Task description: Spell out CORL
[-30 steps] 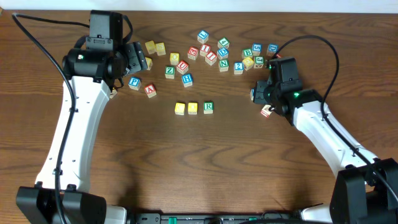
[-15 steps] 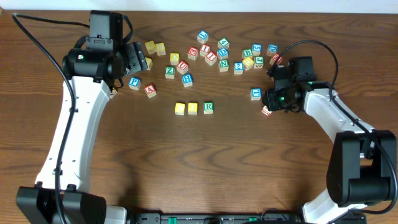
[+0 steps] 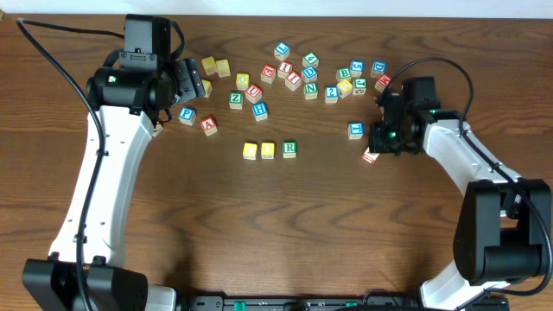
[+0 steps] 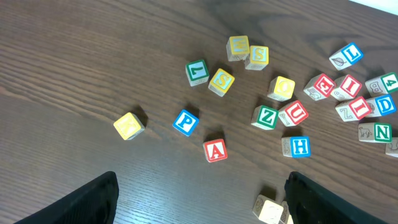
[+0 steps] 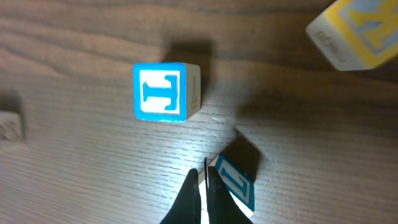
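Note:
Two yellow-topped cubes (image 3: 251, 150) (image 3: 268, 149) and the green-framed R cube (image 3: 289, 149) stand in a row at mid-table. The row's left end shows at the bottom of the left wrist view (image 4: 268, 209). My right gripper (image 3: 381, 141) (image 5: 202, 193) is shut with nothing between its fingers. Its tips are right beside a tilted blue-framed cube (image 5: 241, 185) whose letter looks like an L. Overhead, that cube (image 3: 370, 156) shows a reddish side. A blue-framed I cube (image 5: 160, 91) (image 3: 355, 130) lies just beyond. My left gripper (image 3: 193, 85) (image 4: 199, 205) is open and empty above the table.
A loose cluster of letter cubes spreads across the back of the table (image 3: 302, 73). It includes the blue H cube (image 3: 260, 111) (image 4: 300, 146) and the green N cube (image 3: 310, 89) (image 4: 380, 132). Cubes P (image 4: 185, 121) and A (image 4: 215, 150) lie near my left gripper. A yellow cube (image 5: 357, 31) lies at the right wrist view's top right.
My right arm moved its wrist a little to the right and down, uncovering the blue I cube. The reddish cube by its tips stayed put. The left arm has not moved.

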Robot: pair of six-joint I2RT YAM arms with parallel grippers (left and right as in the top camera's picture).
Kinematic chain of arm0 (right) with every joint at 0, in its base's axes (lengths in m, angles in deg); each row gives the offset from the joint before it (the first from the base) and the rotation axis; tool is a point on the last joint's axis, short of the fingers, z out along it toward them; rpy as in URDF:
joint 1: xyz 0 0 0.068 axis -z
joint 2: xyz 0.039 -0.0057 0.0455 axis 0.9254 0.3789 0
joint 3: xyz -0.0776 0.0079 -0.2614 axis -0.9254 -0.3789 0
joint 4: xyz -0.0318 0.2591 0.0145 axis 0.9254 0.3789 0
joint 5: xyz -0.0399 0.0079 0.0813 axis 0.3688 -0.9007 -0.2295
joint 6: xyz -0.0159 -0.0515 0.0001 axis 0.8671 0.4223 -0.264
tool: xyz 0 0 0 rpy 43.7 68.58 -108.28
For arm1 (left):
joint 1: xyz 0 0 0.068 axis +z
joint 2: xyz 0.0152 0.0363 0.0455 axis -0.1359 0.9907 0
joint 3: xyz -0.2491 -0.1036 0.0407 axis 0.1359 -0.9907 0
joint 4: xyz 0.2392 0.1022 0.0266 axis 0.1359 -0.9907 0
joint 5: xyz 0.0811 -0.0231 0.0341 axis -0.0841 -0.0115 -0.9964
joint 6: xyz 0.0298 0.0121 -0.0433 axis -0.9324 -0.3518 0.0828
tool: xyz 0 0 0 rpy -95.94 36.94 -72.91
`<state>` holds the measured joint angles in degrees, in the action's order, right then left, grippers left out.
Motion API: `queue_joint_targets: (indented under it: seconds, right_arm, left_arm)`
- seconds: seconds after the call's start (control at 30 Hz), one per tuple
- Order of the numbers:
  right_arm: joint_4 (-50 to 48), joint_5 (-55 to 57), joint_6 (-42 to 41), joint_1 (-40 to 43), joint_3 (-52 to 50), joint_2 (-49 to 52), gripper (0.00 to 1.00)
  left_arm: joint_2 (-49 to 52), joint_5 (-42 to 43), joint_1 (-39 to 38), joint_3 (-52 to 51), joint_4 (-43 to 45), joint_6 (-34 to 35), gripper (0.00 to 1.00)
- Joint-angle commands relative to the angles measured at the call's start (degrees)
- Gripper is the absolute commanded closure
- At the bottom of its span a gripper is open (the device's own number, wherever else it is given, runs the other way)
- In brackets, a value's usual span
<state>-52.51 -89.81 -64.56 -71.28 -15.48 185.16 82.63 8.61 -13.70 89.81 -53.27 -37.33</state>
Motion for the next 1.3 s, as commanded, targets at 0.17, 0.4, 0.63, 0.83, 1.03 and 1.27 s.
queue_joint_targets:
  seconds: [0.17, 0.4, 0.63, 0.83, 1.03, 1.27]
  right_arm:
    - [8.59, 0.22, 5.2, -5.66, 5.29, 0.59, 0.99]
    - [11.69, 14.49, 2.62, -9.94, 2.14, 1.99, 0.99]
    - [7.5, 19.06, 0.48, -9.88, 1.81, 1.99, 0.99]
    - [4.59, 17.31, -0.76, -9.94, 2.03, 1.84, 0.99]
    - [5.29, 14.43, -4.46, -9.94, 3.13, -0.31, 0.99]
    - [6.34, 18.62, -5.92, -9.94, 2.95, -0.07, 0.99]
  left_arm:
    - [-0.52, 0.11, 0.09, -0.46, 0.0, -0.11, 0.16]
    - [-0.52, 0.11, 0.09, -0.46, -0.02, -0.11, 0.16]
    - [-0.52, 0.11, 0.09, -0.46, -0.02, -0.11, 0.16]
    - [-0.52, 0.11, 0.09, -0.46, -0.02, -0.11, 0.16]
    - [-0.52, 0.11, 0.09, -0.46, -0.02, -0.11, 0.16]
    - [-0.52, 0.11, 0.09, -0.46, 0.0, -0.11, 0.16]
